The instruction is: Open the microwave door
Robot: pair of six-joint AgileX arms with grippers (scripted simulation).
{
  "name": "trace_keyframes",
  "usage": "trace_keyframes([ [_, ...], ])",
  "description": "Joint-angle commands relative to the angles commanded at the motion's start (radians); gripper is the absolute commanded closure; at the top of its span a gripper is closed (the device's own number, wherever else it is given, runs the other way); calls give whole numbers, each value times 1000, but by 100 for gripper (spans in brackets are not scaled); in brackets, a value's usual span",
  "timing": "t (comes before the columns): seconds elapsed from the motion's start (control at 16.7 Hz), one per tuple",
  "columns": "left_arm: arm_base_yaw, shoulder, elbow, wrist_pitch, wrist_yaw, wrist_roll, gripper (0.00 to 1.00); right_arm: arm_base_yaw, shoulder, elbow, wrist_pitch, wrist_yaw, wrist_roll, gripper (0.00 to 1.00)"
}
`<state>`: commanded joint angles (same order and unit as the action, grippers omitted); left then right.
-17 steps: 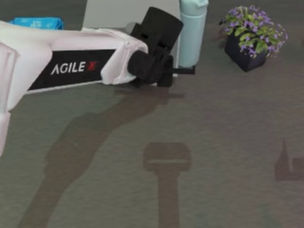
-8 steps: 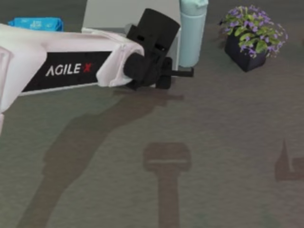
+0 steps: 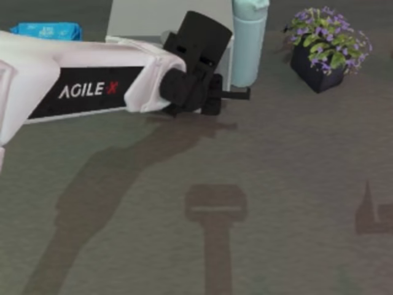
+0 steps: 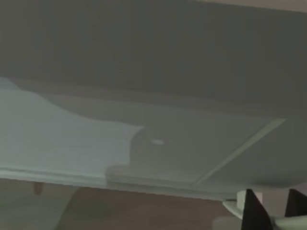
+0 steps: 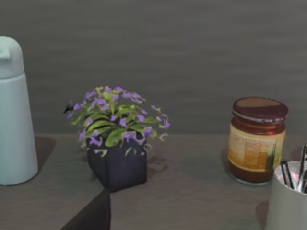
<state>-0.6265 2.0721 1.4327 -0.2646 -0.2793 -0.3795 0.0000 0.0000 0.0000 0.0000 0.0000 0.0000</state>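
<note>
Left gripper [image 3: 236, 93] reaches across the front of the microwave [image 3: 138, 18] at the worktop's [image 3: 276, 184] far edge, finger state impossible to tell; its stiff, hinged door likely wants a firm hold on the bar handle.

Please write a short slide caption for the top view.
Left gripper at the boxy light-grey microwave, beside a pale blue cylindrical bottle.
</note>
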Motion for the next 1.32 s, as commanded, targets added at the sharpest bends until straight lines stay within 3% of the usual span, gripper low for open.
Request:
trace_keyframes([
  [0.66,0,0,0,0,0,0,100,0,0,0,0,0,0,0],
  [1.32,11,-41,-65,39,43,57,100,0,0,0,0,0,0,0],
])
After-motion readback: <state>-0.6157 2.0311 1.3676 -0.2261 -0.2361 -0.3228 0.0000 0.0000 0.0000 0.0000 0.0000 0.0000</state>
